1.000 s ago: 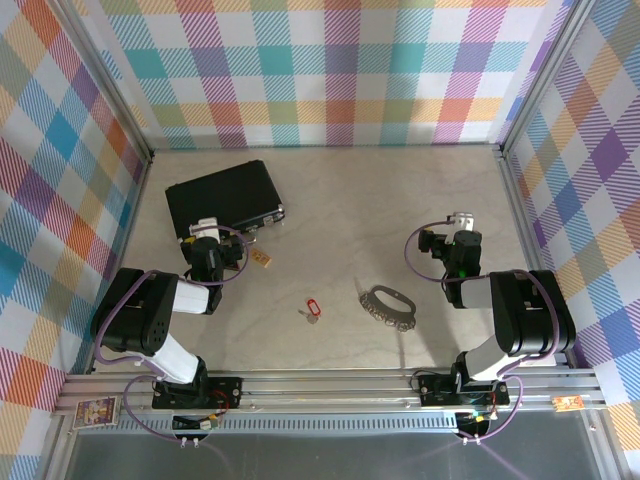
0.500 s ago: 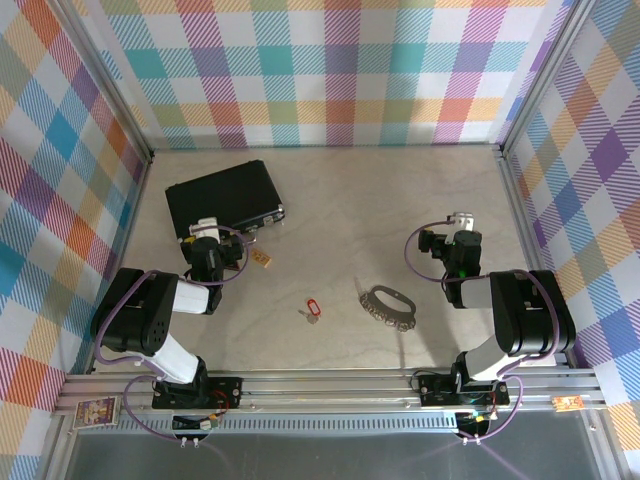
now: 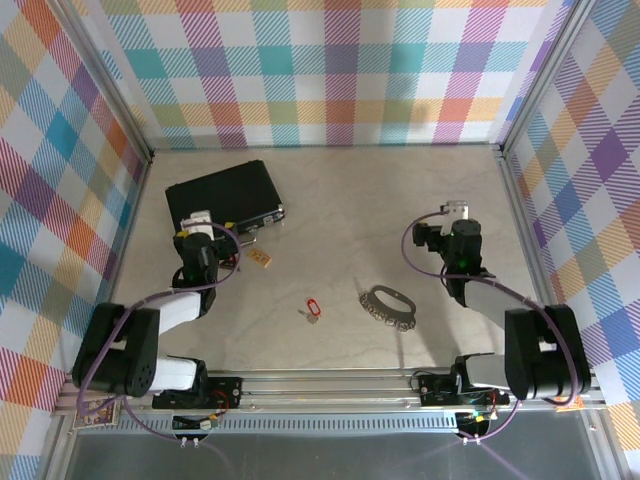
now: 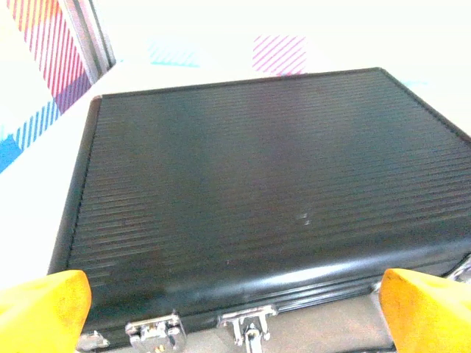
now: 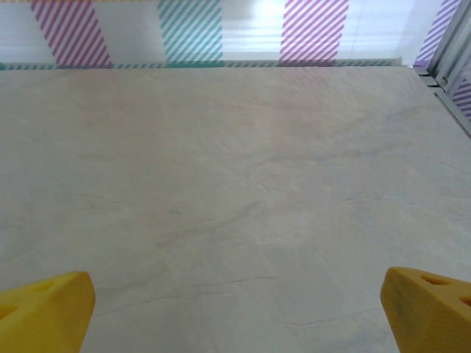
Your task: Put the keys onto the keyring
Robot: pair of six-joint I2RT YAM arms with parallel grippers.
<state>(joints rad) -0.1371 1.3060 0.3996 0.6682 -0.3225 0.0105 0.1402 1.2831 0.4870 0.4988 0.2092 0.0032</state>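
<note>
The key point(image 3: 312, 308), tiny and silver with a red head, lies flat on the table's middle near the front. To its right lies the keyring point(image 3: 388, 306), a grey D-shaped metal loop with small bits along one edge. My left gripper point(image 3: 196, 219) stands open at the front edge of the black case, left of the key and apart from it. In the left wrist view its orange fingertips point(image 4: 45, 307) flank the case's latches, nothing between them. My right gripper point(image 3: 457, 211) stands open over bare table, behind and right of the keyring; its yellow fingertips point(image 5: 44, 305) hold nothing.
A black ribbed case point(image 3: 224, 197) lies at the back left, its lid point(image 4: 250, 184) shut and metal latches point(image 4: 246, 323) facing me. A tan tag point(image 3: 264, 259) lies just in front of the case. Plaid walls and aluminium rails point(image 3: 515, 200) enclose the table.
Both grippers have risen slightly: the left gripper is still at the case's front edge, the right gripper still over about the same spot. Key and keyring have not moved.
</note>
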